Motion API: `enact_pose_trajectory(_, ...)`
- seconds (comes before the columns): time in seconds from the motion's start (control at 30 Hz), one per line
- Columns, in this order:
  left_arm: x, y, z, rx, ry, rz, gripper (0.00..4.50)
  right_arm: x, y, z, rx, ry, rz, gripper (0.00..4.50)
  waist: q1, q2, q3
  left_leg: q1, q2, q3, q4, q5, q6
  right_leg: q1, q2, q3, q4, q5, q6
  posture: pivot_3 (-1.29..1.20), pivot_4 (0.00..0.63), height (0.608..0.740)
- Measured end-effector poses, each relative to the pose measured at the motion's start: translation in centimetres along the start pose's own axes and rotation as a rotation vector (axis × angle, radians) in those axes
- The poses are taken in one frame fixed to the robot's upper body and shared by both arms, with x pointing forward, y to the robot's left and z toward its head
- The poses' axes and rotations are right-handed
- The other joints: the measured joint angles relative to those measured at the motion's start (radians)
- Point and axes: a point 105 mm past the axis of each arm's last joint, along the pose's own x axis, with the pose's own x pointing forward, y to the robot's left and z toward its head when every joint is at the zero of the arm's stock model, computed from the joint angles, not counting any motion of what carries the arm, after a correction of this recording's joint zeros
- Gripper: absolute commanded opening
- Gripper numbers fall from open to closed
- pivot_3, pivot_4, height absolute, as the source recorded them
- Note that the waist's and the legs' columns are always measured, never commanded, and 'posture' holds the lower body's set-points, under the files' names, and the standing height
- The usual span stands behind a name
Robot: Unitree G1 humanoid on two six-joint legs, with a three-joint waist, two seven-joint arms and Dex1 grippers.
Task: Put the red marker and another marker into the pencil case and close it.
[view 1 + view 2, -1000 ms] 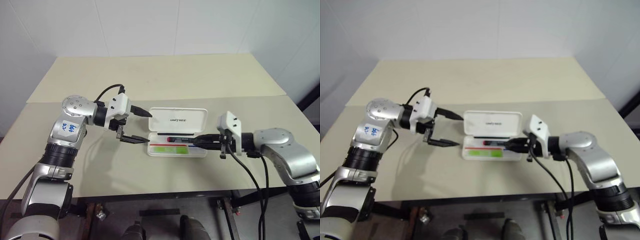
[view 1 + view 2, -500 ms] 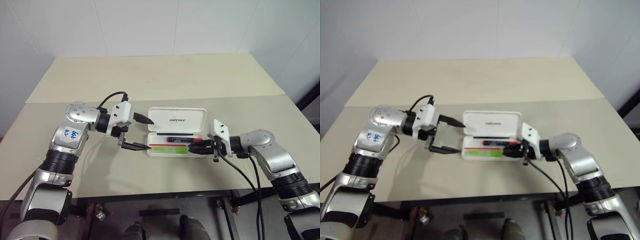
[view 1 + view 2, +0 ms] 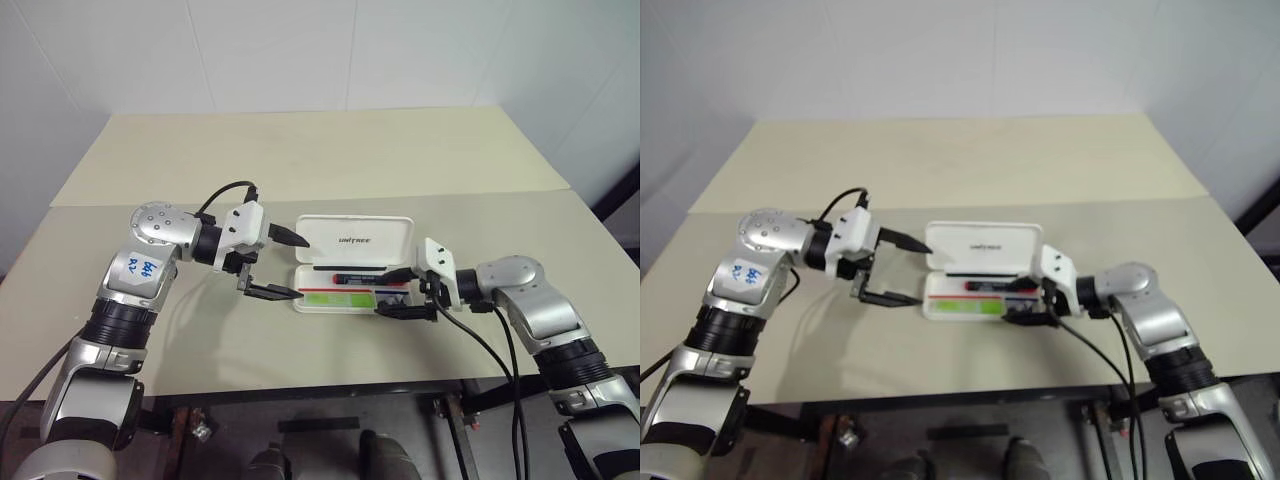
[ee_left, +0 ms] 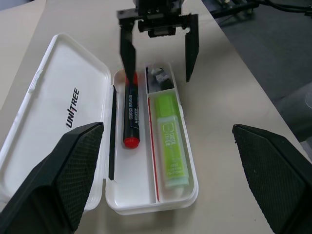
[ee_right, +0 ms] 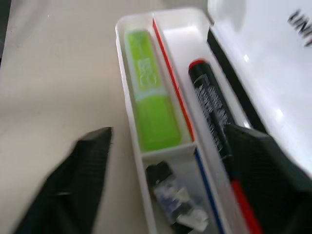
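step: putting-in part looking done; closing the lid coming next, as a guess
red marker: lying in the back slot of the tray, next to the lid hinge
green highlighter: lying in the front slot, just beside the red marker, with a red-and-blue strip between
small dark bits: sitting in the little box at the 3 o'clock end of the tray
pencil case: lying open in the middle of the table, lid flat toward 12 o'clock
right gripper: hanging at the 3 o'clock end of the case, pointing toward 9 o'clock and tipping down a bit
right fingers: standing wide, holding nothing, one over the end of the red marker, one outside the front wall
left gripper: waiting at the 9 o'clock end of the case, pointing toward 3 o'clock and tipping down a bit
left fingers: standing wide, holding nothing, one by the lid corner, one by the tray corner
next move: pulling the right fingers out of the tray, then tipping the lid up and over and pressing down until shut
watch out: keeping the red marker flat so the lid is not catching on top
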Motion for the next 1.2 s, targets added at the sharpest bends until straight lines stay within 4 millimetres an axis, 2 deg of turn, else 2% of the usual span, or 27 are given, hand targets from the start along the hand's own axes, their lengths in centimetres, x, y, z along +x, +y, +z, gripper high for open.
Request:
enact_pose_trajectory(0.17,0.0,0.1,0.1,0.002,-0.001,0.003,4.50,-1.2,0.2,1.2,-0.043,-0.025,-0.008,4.48,0.001,0.000,0.000,0.000,0.000,0.000,0.000,0.000,0.000,0.000,0.000,0.000,0.000,0.000,0.000,0.00,0.150,0.740)
enact_pose_trajectory(0.27,-0.4,0.3,-0.3,-0.019,-0.001,0.015,4.50,-3.6,0.4,2.2,-0.070,-0.048,-0.054,4.48,0.006,0.000,0.000,0.000,0.000,0.000,0.000,0.000,0.000,0.000,0.000,0.000,-0.001,0.000,0.000,0.00,0.150,0.740)
enact_pose_trajectory(0.47,-2.0,0.5,-0.9,-0.038,0.024,0.052,4.50,-7.3,1.2,2.3,-0.044,-0.036,-0.118,4.48,0.009,0.000,0.000,0.000,0.000,0.000,0.000,0.000,0.001,0.000,0.000,0.000,-0.001,0.000,0.000,0.00,0.150,0.740)
enact_pose_trajectory(0.6,-3.0,0.6,-1.7,-0.063,0.037,0.085,4.50,-9.7,1.2,3.8,-0.071,-0.048,-0.178,4.48,0.008,0.000,0.000,0.000,0.000,0.000,0.000,0.000,0.001,0.000,0.000,0.000,0.000,0.000,0.000,0.00,0.150,0.740)
enact_pose_trajectory(0.7,-3.5,0.9,-1.8,-0.071,0.028,0.114,4.50,-10.6,1.6,4.5,-0.080,-0.053,-0.195,4.48,0.009,0.000,0.000,0.000,0.000,0.000,0.000,0.000,0.001,0.001,0.000,0.000,0.000,0.000,0.000,0.00,0.150,0.740)
enact_pose_trajectory(0.83,-3.8,1.1,-1.6,-0.079,0.002,0.134,4.50,-10.8,2.7,3.9,-0.055,-0.049,-0.183,4.48,0.016,0.000,0.000,0.000,0.000,0.000,0.000,0.000,0.001,0.001,0.000,0.000,0.000,0.000,0.000,0.00,0.150,0.740)
enact_pose_trajectory(0.93,-3.8,1.1,-1.5,-0.079,-0.009,0.133,3.61,-10.6,3.3,3.7,-0.043,-0.048,-0.165,4.50,0.021,0.000,0.000,0.000,0.000,0.000,0.000,0.000,0.001,0.000,0.000,0.000,0.000,0.000,0.000,0.00,0.150,0.740)
enact_pose_trajectory(1.2,-3.9,0.9,-1.7,-0.099,-0.026,0.119,0.92,-11.3,3.0,3.9,-0.054,-0.040,-0.195,4.50,0.025,0.000,0.000,0.000,0.000,0.000,0.000,0.000,0.001,0.001,0.000,0.000,0.000,0.000,0.000,0.00,0.150,0.740)
